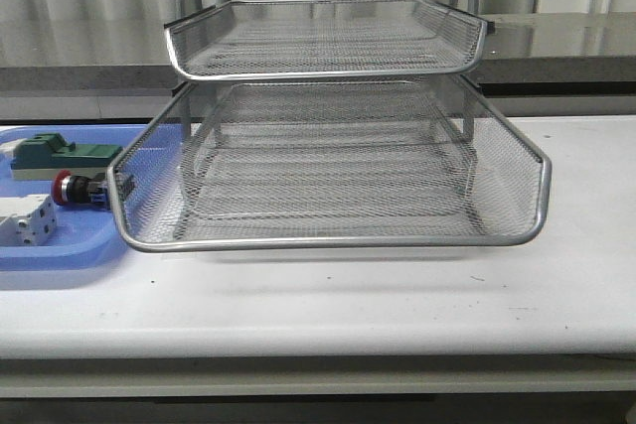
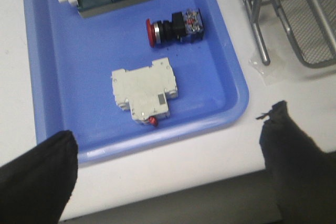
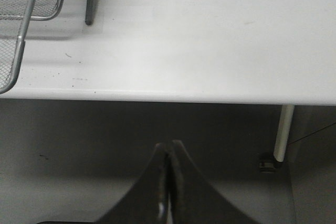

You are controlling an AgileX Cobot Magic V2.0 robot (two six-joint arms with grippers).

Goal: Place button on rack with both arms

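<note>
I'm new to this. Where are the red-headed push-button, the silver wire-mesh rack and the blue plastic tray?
Red-headed push-button [image 2: 175,26], left wrist view, black collar.
Silver wire-mesh rack [image 1: 328,241], front view, lower tray's front rim.
Blue plastic tray [image 2: 63,77], left wrist view, bare floor.

Front view level, close on rack [image 1: 328,146]; wrist views look down — all share rack.

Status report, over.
Left hand open, empty; right hand shut, empty. Red-headed push-button lying in blue plastic tray, untouched. Silver wire-mesh rack unobstructed.
</note>
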